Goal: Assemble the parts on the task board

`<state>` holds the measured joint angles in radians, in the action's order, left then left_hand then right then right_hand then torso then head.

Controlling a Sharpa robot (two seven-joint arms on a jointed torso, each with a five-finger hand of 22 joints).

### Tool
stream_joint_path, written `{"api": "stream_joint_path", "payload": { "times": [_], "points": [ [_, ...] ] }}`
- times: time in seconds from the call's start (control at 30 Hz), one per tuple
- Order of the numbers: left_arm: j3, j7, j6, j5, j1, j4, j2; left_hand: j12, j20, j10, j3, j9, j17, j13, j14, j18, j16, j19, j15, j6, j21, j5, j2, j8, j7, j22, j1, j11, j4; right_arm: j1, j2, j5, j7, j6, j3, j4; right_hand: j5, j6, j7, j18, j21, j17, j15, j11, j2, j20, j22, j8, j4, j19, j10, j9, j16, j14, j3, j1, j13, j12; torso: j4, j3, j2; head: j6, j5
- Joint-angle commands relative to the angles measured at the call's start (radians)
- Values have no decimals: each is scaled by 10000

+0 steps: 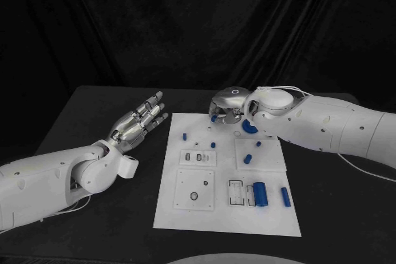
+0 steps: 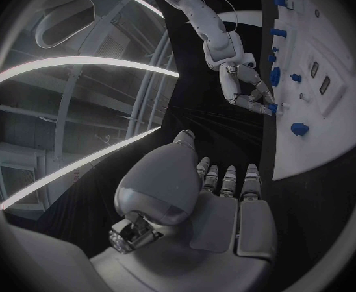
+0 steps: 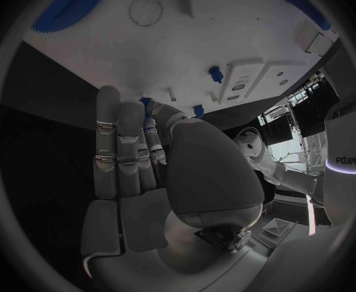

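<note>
The white task board [image 1: 222,218] lies in the middle of the black table. My right hand [image 1: 227,106] hangs over the board's far edge, fingers pointing down, and pinches a small blue part [image 1: 214,118] at its fingertips. The left wrist view shows the same right hand [image 2: 247,87] closed on this blue part [image 2: 272,108]. A blue toothed piece [image 1: 248,126] lies half hidden under my right wrist. My left hand [image 1: 142,122] is stretched flat and holds nothing, just off the board's left edge.
Small blue pegs [image 1: 185,136] [image 1: 213,144] [image 1: 248,158] stand on the board's far half. A thick blue cylinder [image 1: 261,193] and a thin blue rod [image 1: 285,197] lie near its right front. Bare black table surrounds the board.
</note>
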<state>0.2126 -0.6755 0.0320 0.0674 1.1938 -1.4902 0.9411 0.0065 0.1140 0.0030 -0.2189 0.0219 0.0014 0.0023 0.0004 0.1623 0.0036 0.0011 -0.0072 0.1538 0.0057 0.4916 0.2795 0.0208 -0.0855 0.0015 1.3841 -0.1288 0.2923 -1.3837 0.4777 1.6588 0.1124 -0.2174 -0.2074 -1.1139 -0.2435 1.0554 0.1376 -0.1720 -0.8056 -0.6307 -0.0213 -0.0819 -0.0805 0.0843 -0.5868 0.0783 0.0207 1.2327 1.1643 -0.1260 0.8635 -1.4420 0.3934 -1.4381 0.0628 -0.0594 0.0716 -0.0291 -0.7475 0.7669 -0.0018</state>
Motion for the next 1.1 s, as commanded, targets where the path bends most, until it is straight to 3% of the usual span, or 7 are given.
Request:
{"api": "stream_joint_path", "payload": {
  "times": [0.03,0.57,0.83,0.93,1.0,1.03,1.1],
  "points": [
    [-8,-425,225,74,21,-2,-24,-59,24,-8,9,13,-14,-16,-4,162,-36,-11,-9,11,-57,29,63,35,68,-15,23,93,-4,32,-42,73,-230,-140,6,60,-31,-85,0,-92,-63,-10,98,-1,-102,16,-19,-76,0,-64,-89,-5,41,6,74,32,-11,-7,4,1,10,5,-15],
    [-8,-322,345,74,20,73,-82,-63,52,-22,37,39,-14,-21,-4,161,-36,-11,18,219,-57,64,60,71,190,-15,67,200,-12,154,-336,73,-288,-50,6,483,10,-287,-46,-105,-118,95,100,-31,-190,39,-156,-142,47,-221,-426,25,-63,151,199,72,-11,-5,-16,1,27,70,-7],
    [-8,-284,401,74,20,103,-118,-61,63,-15,60,69,-14,-19,-4,162,-36,-11,57,458,-57,85,63,124,283,-15,89,274,-13,190,-384,73,-368,141,6,600,127,-854,-167,-118,-131,288,-46,-102,-341,-57,-328,-169,83,-495,-1116,127,-273,430,258,136,-7,-15,-8,6,33,97,-10],
    [-8,-269,415,74,20,122,-120,-62,63,-21,61,69,-14,-20,-4,162,-36,-11,60,461,-57,89,64,125,287,-15,91,278,-14,196,-363,73,-372,139,6,602,265,-1934,-485,-112,-98,450,-37,-132,-424,-71,-438,-176,81,-652,-2076,377,-437,630,81,190,-4,-21,-22,7,43,105,2],
    [-8,-261,421,74,20,134,-114,-62,63,-21,61,69,-14,-20,-4,162,-36,-11,60,461,-57,89,64,125,287,-15,91,278,-14,199,-326,73,-373,38,6,584,388,-2404,-512,-119,-58,497,-10,-135,-400,-55,-477,-154,62,-725,-2581,498,-484,729,-111,202,8,-42,-20,-3,49,113,21],
    [-8,-257,422,74,19,139,-109,-62,63,-21,61,69,-14,-20,-4,162,-36,-11,60,461,-57,89,64,125,287,-15,91,278,-14,199,-304,73,-362,-42,6,573,555,-4088,-877,-109,9,598,14,-146,-356,-14,-514,-235,39,-832,-3441,686,-568,904,-383,210,9,-27,-20,-3,49,113,21],
    [-8,-248,428,74,19,148,-100,-63,64,-24,63,71,-14,-21,-4,162,-36,-11,61,476,-57,93,64,128,291,-15,93,283,-15,199,-250,73,-319,-232,6,547,643,-4917,-906,-88,60,698,15,-145,-312,29,-549,-283,36,-909,-3791,742,-637,1054,-610,221,0,-37,-24,-1,52,106,28]
  ]
}}
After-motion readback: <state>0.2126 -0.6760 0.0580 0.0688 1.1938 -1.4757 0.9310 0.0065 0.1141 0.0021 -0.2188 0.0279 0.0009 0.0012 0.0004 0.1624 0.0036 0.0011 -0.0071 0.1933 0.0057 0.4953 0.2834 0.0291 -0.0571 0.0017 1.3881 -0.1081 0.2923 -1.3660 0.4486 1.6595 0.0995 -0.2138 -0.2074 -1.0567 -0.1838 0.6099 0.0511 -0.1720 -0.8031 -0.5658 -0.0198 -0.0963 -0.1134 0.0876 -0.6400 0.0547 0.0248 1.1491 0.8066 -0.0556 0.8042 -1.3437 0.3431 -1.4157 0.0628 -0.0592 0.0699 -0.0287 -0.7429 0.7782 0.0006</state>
